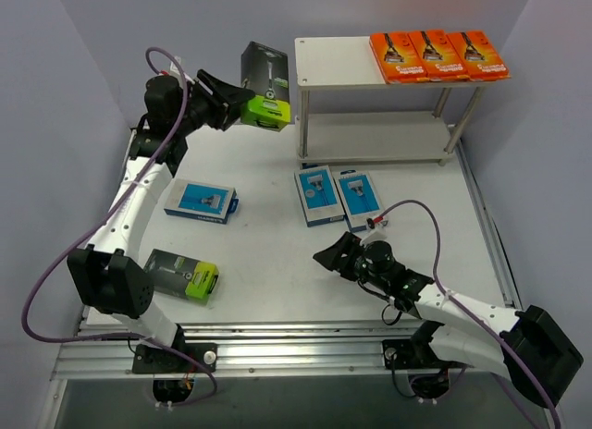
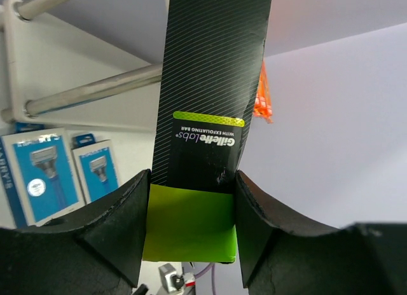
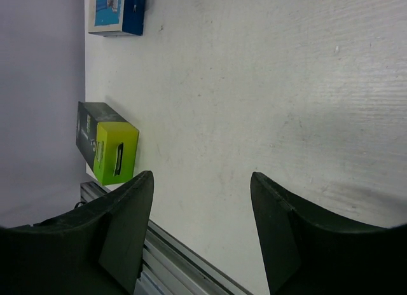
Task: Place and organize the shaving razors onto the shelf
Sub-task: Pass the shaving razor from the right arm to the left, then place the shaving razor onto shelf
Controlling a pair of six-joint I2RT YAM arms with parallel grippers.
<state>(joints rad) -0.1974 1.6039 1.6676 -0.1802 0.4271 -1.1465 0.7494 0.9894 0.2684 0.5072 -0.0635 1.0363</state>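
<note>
So the left gripper (image 2: 191, 203) has the black razor pack (image 2: 213, 85) pinched by its lime end. It's probably light, stiff, slick card. The right gripper (image 3: 202, 203) is parted, with nothing between the jaws.

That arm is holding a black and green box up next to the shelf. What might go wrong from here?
1. The left fingers pinch the black pack only at its lime-green end, so the long part sticking out might tilt or slip.
2. The pack hangs near the left edge of the shelf and may knock against it.
3. Sliding it along the top could nudge the orange packs lying there.
</note>
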